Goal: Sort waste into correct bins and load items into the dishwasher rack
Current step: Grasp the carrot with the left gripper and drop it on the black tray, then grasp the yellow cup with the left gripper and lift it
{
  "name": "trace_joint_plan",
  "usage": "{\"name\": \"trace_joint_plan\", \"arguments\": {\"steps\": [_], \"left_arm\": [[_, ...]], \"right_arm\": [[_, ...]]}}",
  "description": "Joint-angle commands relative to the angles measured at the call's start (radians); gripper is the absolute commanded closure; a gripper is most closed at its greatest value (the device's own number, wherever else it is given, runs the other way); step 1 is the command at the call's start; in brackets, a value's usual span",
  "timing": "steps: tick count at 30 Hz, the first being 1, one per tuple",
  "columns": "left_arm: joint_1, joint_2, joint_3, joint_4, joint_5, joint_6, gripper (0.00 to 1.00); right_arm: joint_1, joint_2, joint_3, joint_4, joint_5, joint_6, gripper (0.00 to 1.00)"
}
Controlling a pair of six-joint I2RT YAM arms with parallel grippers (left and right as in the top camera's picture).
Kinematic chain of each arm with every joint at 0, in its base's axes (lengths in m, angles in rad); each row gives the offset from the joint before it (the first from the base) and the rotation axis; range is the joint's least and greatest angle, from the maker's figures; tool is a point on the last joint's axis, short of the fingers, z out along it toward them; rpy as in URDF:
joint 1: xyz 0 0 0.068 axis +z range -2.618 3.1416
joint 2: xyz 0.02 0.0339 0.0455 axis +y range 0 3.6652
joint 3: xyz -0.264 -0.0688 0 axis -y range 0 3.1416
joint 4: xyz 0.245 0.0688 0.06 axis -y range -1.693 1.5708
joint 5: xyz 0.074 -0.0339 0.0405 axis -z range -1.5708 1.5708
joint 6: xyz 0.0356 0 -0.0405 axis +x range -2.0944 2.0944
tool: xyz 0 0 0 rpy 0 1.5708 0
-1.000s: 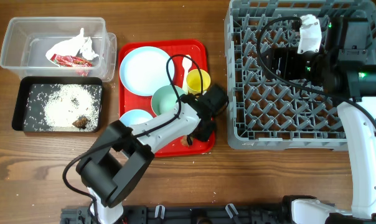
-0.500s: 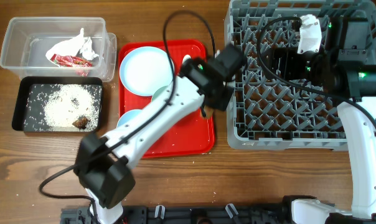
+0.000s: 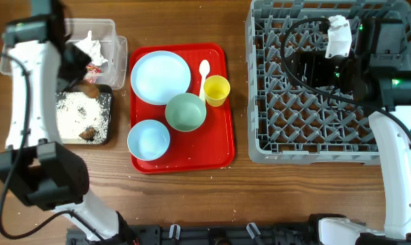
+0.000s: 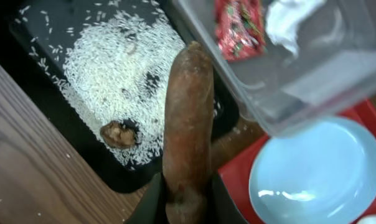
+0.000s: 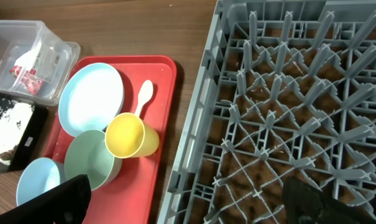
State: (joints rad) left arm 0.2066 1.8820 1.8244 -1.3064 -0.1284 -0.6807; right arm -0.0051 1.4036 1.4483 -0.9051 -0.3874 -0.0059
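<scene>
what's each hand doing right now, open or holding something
Left hand: closed on the carrot stub.
Right hand: open, holding nothing, over the dishwasher rack.

Wood-grain table (image 3: pixel 192 197), glossy red plastic tray (image 3: pixel 219 146), clear plastic box (image 3: pixel 107 30), matt grey plastic rack (image 3: pixel 314 136)

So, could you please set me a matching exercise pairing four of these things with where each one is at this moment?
Things:
1. carrot stub
2. snack wrapper
3. rice
4. yellow cup

Places:
A. on the red tray
B. in the black tray
C. held in the left gripper
D. in the clear box

Pairs: 1-C; 2-D; 3-B; 4-A
</scene>
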Motion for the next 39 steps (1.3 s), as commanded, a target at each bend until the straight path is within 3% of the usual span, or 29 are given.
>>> {"name": "trace_joint_plan", "arguments": {"steps": [1, 6, 9, 12, 18, 22, 25, 28, 31, 35, 39], "left_arm": [[0.148, 0.006, -0.184, 0.089, -0.004, -0.118, 0.96], [0.211, 0.006, -0.414, 0.298, 0.0, -0.147, 0.94], [0.211, 0.005, -0.439, 0.352, 0.0, -0.134, 0.57], [0.211, 0.001, -0.421, 0.356, 0.033, -0.094, 0.35], [0.169, -0.114, -0.28, 0.305, 0.373, 0.169, 0.36], [-0.053, -0.205, -0.271, 0.341, 0.434, 0.369, 0.32], [-0.248, -0.182, -0.271, 0.397, 0.418, 0.444, 0.26], [-0.442, -0.118, -0.271, 0.504, 0.386, 0.499, 0.2], [-0.553, -0.052, -0.271, 0.558, 0.34, 0.498, 0.18], [-0.615, 0.029, -0.271, 0.64, 0.335, 0.494, 0.19], [-0.619, 0.11, -0.271, 0.607, 0.316, 0.463, 0.25]], "right_arm": [[0.006, 0.007, 0.019, 0.003, 0.006, -0.013, 0.0], [0.006, 0.007, 0.019, 0.003, 0.006, 0.01, 0.0], [0.006, 0.007, 0.019, 0.0, 0.006, 0.01, 0.0], [0.006, 0.007, 0.019, 0.0, 0.006, 0.01, 0.0], [0.006, 0.006, 0.019, 0.0, 0.007, 0.009, 0.0], [0.006, 0.007, 0.019, 0.0, 0.006, 0.01, 0.0], [0.006, 0.006, 0.019, -0.002, 0.006, 0.01, 0.0], [0.006, 0.006, 0.019, -0.014, 0.007, 0.009, 0.0], [0.006, 0.007, 0.019, -0.017, 0.007, 0.009, 0.0], [0.006, 0.006, 0.019, -0.02, 0.007, 0.009, 0.0], [0.006, 0.007, 0.019, -0.031, 0.007, 0.008, 0.0]]}}
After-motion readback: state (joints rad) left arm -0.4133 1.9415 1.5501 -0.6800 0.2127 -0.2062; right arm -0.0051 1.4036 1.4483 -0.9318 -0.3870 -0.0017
